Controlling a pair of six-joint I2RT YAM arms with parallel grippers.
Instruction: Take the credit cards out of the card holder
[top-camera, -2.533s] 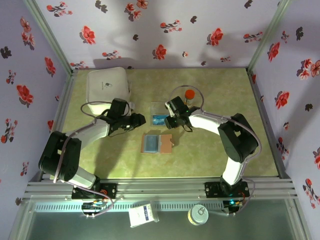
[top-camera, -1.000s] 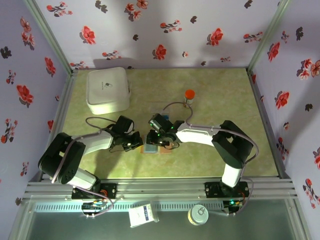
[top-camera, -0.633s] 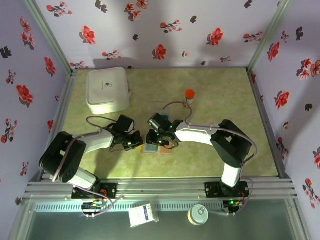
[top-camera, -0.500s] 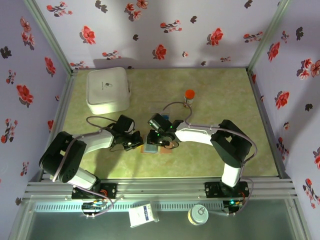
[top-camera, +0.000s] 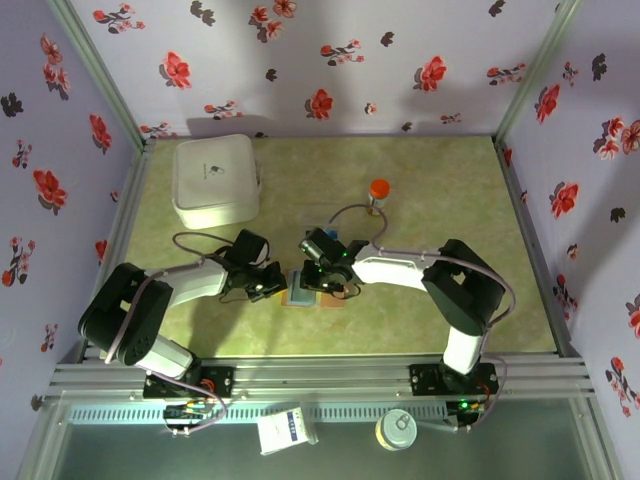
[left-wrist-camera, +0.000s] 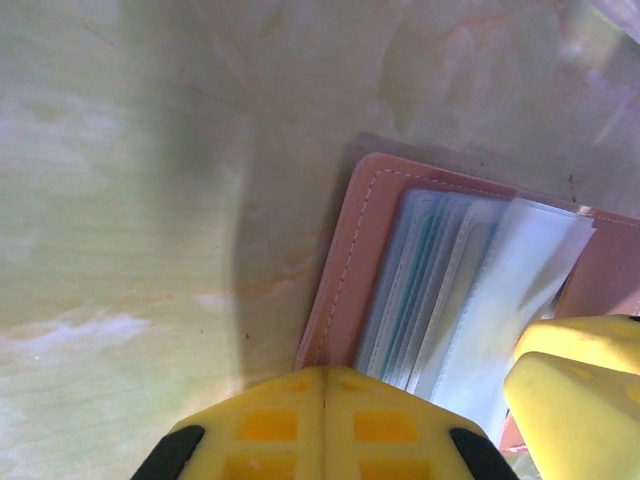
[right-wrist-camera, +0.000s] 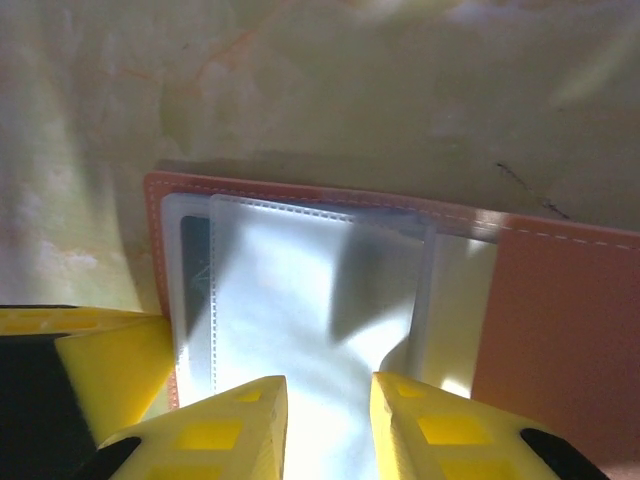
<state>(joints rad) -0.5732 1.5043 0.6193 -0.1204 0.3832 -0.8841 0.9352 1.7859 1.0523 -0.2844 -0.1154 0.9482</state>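
Note:
The brown card holder (top-camera: 322, 293) lies open on the table, also seen in the left wrist view (left-wrist-camera: 345, 250) and the right wrist view (right-wrist-camera: 560, 320). Its clear sleeves (right-wrist-camera: 300, 290) fan out, and teal edges of the credit cards (left-wrist-camera: 428, 262) show inside them. My left gripper (left-wrist-camera: 325, 374) is shut, its tips pressing on the holder's left brown edge (top-camera: 277, 287). My right gripper (right-wrist-camera: 328, 392) hovers over the sleeves from the other side (top-camera: 310, 277), jaws a narrow gap apart with a raised clear sleeve between them. Its yellow fingers (left-wrist-camera: 580, 385) show beside my left tips.
A large white box (top-camera: 215, 180) stands at the back left. An orange-capped bottle (top-camera: 379, 190) stands behind the right arm. The metal frame rail (top-camera: 320, 375) runs along the near edge of the green table (top-camera: 450, 170).
Both arms came forward and down to the card holder. Over the last second the right jaws have narrowed over the sleeves, while the left gripper has stayed pressed on the edge.

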